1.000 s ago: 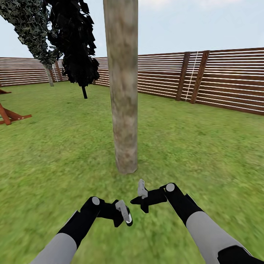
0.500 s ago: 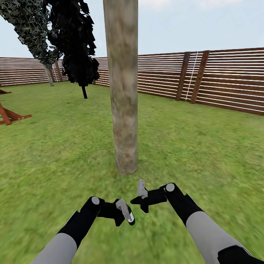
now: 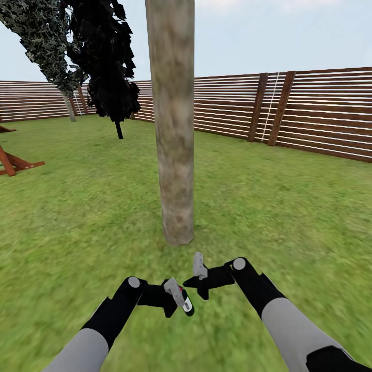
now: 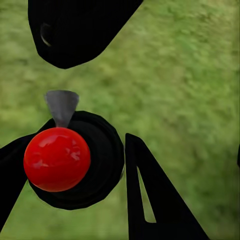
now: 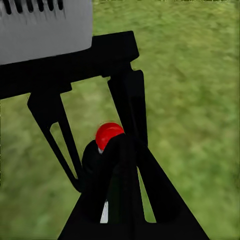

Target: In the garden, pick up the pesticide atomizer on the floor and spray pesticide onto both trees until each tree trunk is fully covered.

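— Where's the atomizer?

— In the left gripper, clamped at its dark body below the red cap; its long axis tilts, bottom toward the grass.

— And the trunk?

— Straight ahead, just beyond both grippers. The nozzle, I think, is at the end facing the wrist camera, though I can't tell if it faces the trunk.

— The right gripper?

— Beside it; it's clenched.

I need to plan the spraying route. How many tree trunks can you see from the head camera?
3: the thick near trunk straight ahead, a thin dark trunk at back left, and a pale one by the fence. Others may lie outside the frame.
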Controlling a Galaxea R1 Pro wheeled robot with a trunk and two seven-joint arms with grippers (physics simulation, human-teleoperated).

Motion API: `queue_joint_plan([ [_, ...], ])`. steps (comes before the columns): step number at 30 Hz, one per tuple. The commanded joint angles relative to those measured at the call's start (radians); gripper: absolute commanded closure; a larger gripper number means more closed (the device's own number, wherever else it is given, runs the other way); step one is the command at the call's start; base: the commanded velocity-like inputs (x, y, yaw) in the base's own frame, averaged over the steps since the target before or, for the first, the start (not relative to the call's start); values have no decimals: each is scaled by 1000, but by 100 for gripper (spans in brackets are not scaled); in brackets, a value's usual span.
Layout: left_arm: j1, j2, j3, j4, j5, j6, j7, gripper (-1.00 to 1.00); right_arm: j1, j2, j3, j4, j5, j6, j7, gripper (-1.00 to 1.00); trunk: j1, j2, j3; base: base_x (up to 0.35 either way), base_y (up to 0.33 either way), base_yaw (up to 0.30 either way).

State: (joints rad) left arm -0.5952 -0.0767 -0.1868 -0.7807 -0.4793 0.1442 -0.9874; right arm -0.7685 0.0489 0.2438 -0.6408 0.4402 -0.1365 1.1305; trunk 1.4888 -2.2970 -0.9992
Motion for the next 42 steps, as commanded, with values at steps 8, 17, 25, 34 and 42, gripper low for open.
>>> queue_joint_plan([
  [8,0,0,1,1,4,-1,0,100,0,5,0,1,0,0,0,100,0,0,0,0,0,0],
  [17,-2,2,2,0,15,-2,-1,100,0,5,0,1,1,0,0,100,0,0,0,0,0,0],
  [25,-2,2,2,1,25,-3,-3,100,0,5,0,0,1,0,0,100,0,0,0,0,0,0],
  [34,-2,2,1,1,45,-3,-4,100,0,5,-1,1,1,0,0,100,0,0,0,0,0,0],
  [42,-2,2,0,9,57,-6,-4,100,0,5,-1,1,2,0,0,100,0,0,0,0,0,0],
])
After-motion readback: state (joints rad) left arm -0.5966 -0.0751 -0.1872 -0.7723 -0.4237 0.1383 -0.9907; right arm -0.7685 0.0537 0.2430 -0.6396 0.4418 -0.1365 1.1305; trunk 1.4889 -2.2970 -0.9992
